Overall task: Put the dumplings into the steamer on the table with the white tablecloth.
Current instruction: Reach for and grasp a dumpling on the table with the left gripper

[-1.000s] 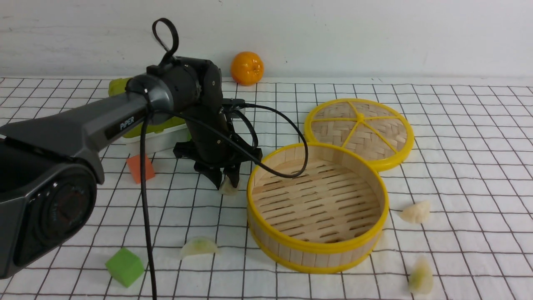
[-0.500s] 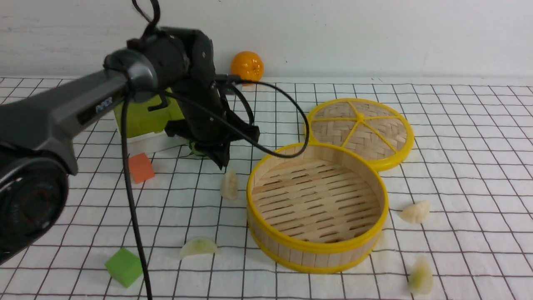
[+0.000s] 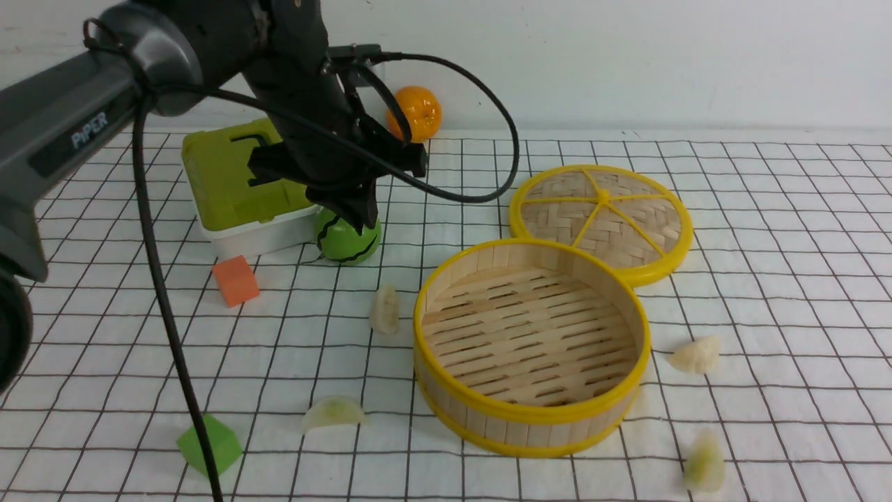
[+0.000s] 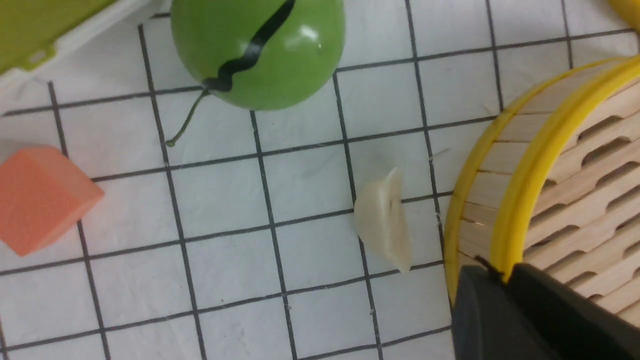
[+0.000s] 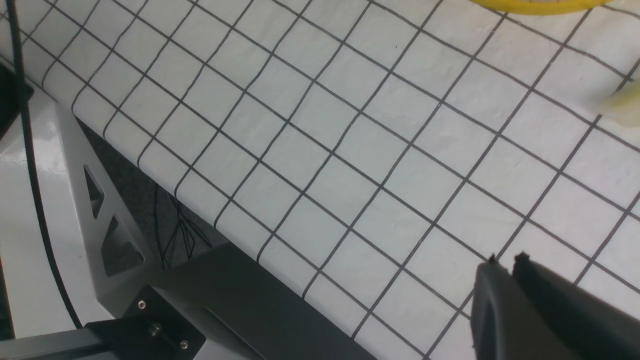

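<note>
The left arm's black fingers [image 3: 359,209] are pressed together, holding nothing, and point down in the air by a green ball with a black stripe [image 3: 345,244]. The grey arm [image 3: 70,132] reaches in high from the left with its wrist bent down. The right arm's fingers [image 5: 495,310] are closed up too, empty, over the white checked tablecloth [image 3: 766,230], and all four small pale dumplings [image 3: 385,309] lie on the cloth around the round bamboo steamer with yellow rims [image 3: 533,418].

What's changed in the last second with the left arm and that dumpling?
The left gripper lifted up and back, away from the dumpling beside the steamer, without it. That dumpling, the other three dumplings, the steamer and lid stayed put.
</note>
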